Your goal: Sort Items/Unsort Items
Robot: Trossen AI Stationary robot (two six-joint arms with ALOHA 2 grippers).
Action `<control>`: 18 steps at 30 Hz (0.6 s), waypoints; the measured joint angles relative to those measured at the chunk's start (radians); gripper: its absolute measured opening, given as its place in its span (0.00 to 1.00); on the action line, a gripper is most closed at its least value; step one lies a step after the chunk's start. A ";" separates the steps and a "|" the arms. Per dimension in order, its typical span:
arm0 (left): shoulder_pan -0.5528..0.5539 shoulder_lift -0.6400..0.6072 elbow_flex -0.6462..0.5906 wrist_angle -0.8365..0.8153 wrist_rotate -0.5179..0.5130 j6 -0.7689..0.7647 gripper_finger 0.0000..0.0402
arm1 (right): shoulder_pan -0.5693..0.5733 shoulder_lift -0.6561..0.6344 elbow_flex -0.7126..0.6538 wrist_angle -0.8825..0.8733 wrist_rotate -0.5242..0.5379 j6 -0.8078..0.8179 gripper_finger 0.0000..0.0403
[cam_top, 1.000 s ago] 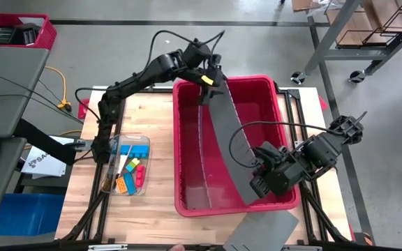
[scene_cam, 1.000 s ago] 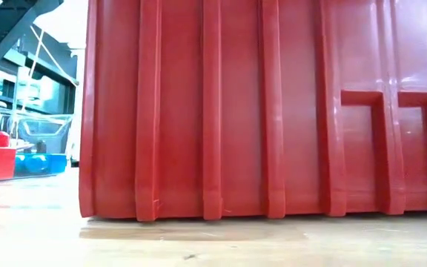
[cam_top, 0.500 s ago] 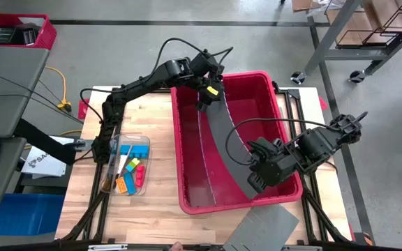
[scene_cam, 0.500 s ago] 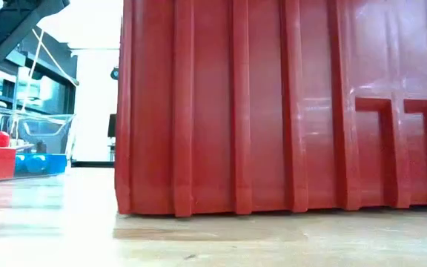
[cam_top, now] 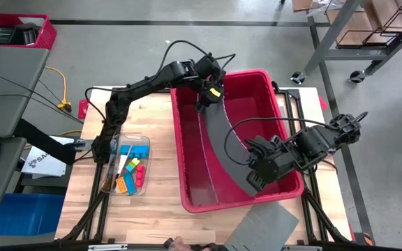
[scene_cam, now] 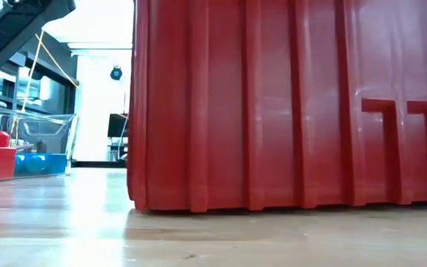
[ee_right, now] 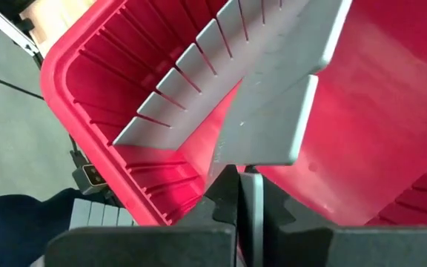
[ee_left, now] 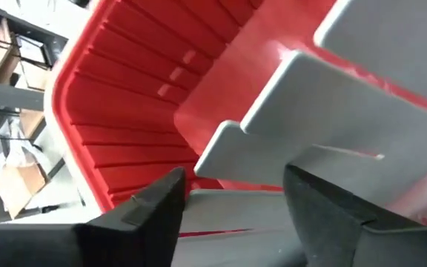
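Observation:
A big red bin (cam_top: 285, 104) stands on the wooden table and fills the low view (scene_cam: 273, 111). A long grey divider panel (cam_top: 225, 139) arches over the bin's inside, from far left to near right. My left gripper (cam_top: 206, 97) is at its far end and my right gripper (cam_top: 253, 180) is shut on its near end. The items (cam_top: 130, 171), blue, orange, green and red pieces, lie in a clear tray (cam_top: 145, 143) on the table's left, away from both grippers. My left gripper has the divider's far end (ee_left: 236, 199) between its two wide-set fingers (ee_left: 154, 208), slanting down from the far side. The panel runs on from there into the bin, bowed. My right gripper pinches the thin panel at its near end tab (ee_right: 254, 152) between its shut fingers (ee_right: 224, 193), coming down at a slant. The panel is held broad face up and stretches away over the bin's floor.
A second grey divider (cam_top: 202, 146), slotted along its top (ee_right: 191, 81), stands lengthwise inside the bin. Another grey panel (cam_top: 264, 226) lies at the table's near edge. Bare wood (cam_top: 159, 132) lies between the tray and the bin.
My left gripper has gone down and a little toward the near edge, rolling as it went, taking the divider's far end lower into the bin. The divider has bowed more. The bin has slid toward the table's right edge.

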 joint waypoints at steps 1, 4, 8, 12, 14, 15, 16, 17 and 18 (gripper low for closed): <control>0.000 0.002 0.000 -0.005 -0.001 0.012 0.51 | 0.000 0.000 0.000 0.001 0.000 -0.008 0.00; -0.006 0.002 0.000 -0.019 -0.009 0.057 0.38 | 0.000 0.000 0.000 0.000 -0.001 -0.021 0.00; -0.012 0.002 0.000 -0.024 -0.008 0.091 0.15 | 0.000 0.000 0.000 0.000 -0.001 -0.033 0.00; -0.012 0.002 -0.001 -0.028 -0.005 0.059 0.03 | 0.000 0.000 0.000 -0.004 0.000 -0.058 0.00; -0.012 0.001 -0.001 -0.029 -0.006 0.036 0.03 | 0.000 0.000 0.000 -0.006 0.014 -0.078 0.00; -0.012 -0.003 -0.001 -0.031 -0.014 0.022 0.02 | 0.001 0.000 0.003 -0.007 0.024 -0.091 0.00; -0.012 -0.006 -0.001 -0.032 -0.026 0.017 0.01 | 0.001 0.001 0.006 -0.005 0.039 -0.098 0.00; -0.013 -0.008 0.005 -0.043 -0.034 0.009 0.01 | 0.000 0.000 0.009 -0.005 0.056 -0.101 0.00; -0.012 -0.010 0.017 -0.055 -0.039 -0.003 0.00 | -0.006 -0.003 0.010 -0.003 0.065 -0.104 0.00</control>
